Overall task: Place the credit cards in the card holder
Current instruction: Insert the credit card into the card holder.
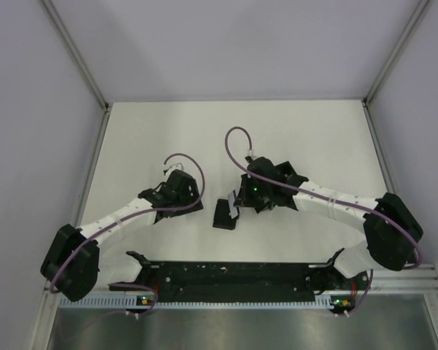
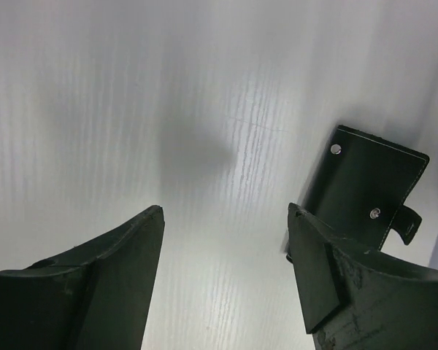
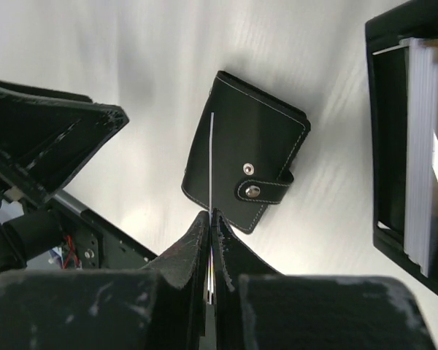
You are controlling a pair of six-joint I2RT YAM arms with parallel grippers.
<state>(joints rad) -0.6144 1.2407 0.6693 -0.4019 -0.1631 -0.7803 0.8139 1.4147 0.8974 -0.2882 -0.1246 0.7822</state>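
Top view: white worktop (image 1: pixel 314 138), both arms reaching in toward the middle. The card holder (image 1: pixel 224 214) lies flat near the centre, between the two claws. The right claw (image 1: pixel 238 203) is right at the holder's far-right edge, and the left claw (image 1: pixel 184 205) sits off to the holder's left, apart from it. The claw openings are too small to read from up here.

Left wrist view: the left claw (image 2: pixel 225 211) is spread wide with only bare worktop between its fingers (image 2: pixel 124 270). The card holder (image 2: pixel 365 186) is to the right, just past the right finger. It is black with pale stitching, two metal snaps and a small tab sticking out at its side. I cannot tell whether the finger touches it.

Right wrist view: the right claw (image 3: pixel 210 219) is pinched tight on a thin credit card (image 3: pixel 212 146) seen edge-on. The card shows as a pale line running up from the fingertips across the left part of the card holder (image 3: pixel 259 146). The holder lies tilted on the worktop, with its strap and snaps facing the camera. I cannot tell whether the card's edge is inside the holder or only above it. At the right edge is an open black box (image 3: pixel 385 146) holding a stack of white cards (image 3: pixel 423 146), apart from the holder.
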